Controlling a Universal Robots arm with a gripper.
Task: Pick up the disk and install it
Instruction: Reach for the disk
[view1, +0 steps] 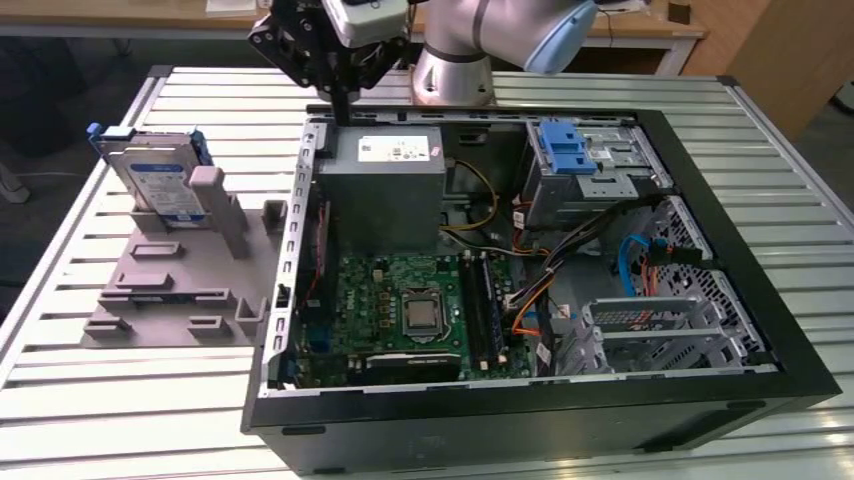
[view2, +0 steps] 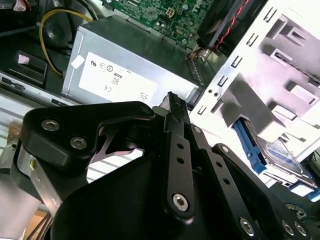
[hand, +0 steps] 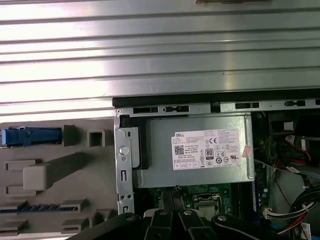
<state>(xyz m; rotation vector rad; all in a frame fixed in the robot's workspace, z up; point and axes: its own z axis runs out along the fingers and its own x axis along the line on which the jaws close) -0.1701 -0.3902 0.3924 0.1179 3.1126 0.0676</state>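
The disk (view1: 158, 178) is a silver drive with a blue-and-white label in a blue bracket. It stands on edge in a grey holder (view1: 174, 275) at the exterior view's left, beside the open computer case (view1: 534, 420). In the first wrist view the disk (hand: 30, 136) shows edge-on, and in the second wrist view the disk (view2: 277, 150) sits in the pale holder. My gripper (view1: 343, 110) hangs over the case's far-left corner, above the grey metal box (view1: 387, 175), well apart from the disk. Its black fingers (view2: 172, 100) are shut together with nothing between them.
Inside the case lie a green motherboard (view1: 400, 310), loose cables (view1: 561, 250), a drive bay with a blue latch (view1: 566, 150) and a metal cage (view1: 667, 325). Case and holder rest on a slatted metal table (view1: 134, 420). The arm's base (view1: 454, 75) stands behind the case.
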